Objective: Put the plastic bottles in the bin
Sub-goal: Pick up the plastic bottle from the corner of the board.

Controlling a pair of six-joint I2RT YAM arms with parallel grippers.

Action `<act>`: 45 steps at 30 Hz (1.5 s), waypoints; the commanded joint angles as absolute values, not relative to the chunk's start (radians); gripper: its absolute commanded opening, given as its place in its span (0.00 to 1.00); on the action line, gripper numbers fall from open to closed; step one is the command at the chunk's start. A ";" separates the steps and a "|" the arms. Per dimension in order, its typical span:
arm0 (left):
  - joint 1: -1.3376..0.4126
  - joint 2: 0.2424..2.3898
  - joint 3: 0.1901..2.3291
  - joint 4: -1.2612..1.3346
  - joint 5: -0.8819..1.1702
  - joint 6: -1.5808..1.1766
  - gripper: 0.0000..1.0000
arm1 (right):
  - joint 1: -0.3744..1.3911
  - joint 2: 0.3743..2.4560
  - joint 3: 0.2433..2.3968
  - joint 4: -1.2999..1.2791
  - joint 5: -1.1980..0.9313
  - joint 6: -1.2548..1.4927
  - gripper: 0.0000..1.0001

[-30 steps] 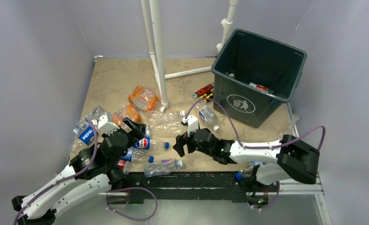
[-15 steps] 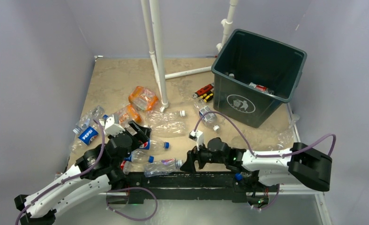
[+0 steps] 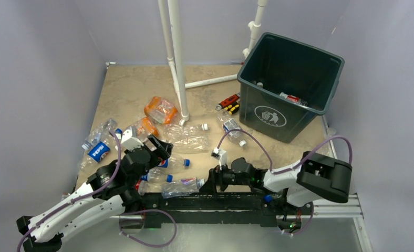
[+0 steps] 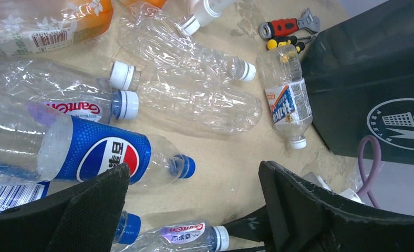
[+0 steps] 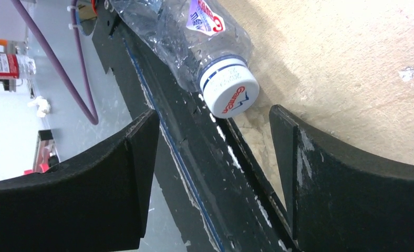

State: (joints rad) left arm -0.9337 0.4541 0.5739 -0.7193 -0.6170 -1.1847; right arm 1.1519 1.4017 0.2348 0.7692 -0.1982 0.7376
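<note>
Several crushed clear plastic bottles lie at the table's left and middle. A Pepsi bottle (image 3: 165, 161) (image 4: 105, 157) lies just under my open, empty left gripper (image 3: 160, 148) (image 4: 194, 173). A white-capped bottle (image 3: 183, 186) (image 4: 186, 233) (image 5: 215, 42) lies along the near edge. My right gripper (image 3: 211, 184) (image 5: 214, 118) is open and empty, low at the near edge, with the bottle's cap just ahead of its fingertips and not touching them. The dark green-grey bin (image 3: 291, 84) (image 4: 373, 79) stands at the back right and holds a few bottles.
A white pipe stand (image 3: 176, 63) rises from mid-table. Small red and yellow tools (image 3: 228, 102) lie beside the bin's left corner. Orange-labelled bottles (image 3: 160, 109) lie near the pipe's foot. A black rail (image 3: 210, 199) runs along the near edge under the right gripper.
My right gripper has moved down toward the near edge and now points at the white-capped bottle's cap. My left gripper has shifted slightly over the Pepsi bottle. No bottle has moved.
</note>
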 commanded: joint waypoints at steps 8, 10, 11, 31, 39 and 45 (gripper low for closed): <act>-0.936 0.441 0.571 -0.702 -0.603 -1.170 0.93 | 1.158 1.554 0.248 1.002 -0.143 0.807 0.63; -0.936 0.435 0.568 -0.703 -0.603 -1.172 0.92 | 1.160 1.573 0.250 1.021 -0.144 0.812 0.59; -0.936 0.432 0.565 -0.703 -0.603 -1.172 0.92 | 1.160 1.583 0.251 1.026 -0.144 0.813 0.57; -0.936 0.438 0.736 -0.669 -0.702 -0.922 0.92 | 1.166 0.989 0.433 0.238 0.063 0.566 0.00; -0.936 0.555 0.921 -0.341 -0.339 -0.423 0.94 | 1.166 0.927 0.821 -0.315 0.075 0.375 0.00; -0.936 0.749 1.156 -0.439 0.117 -0.137 0.93 | 1.175 1.035 1.025 -0.584 0.180 0.276 0.00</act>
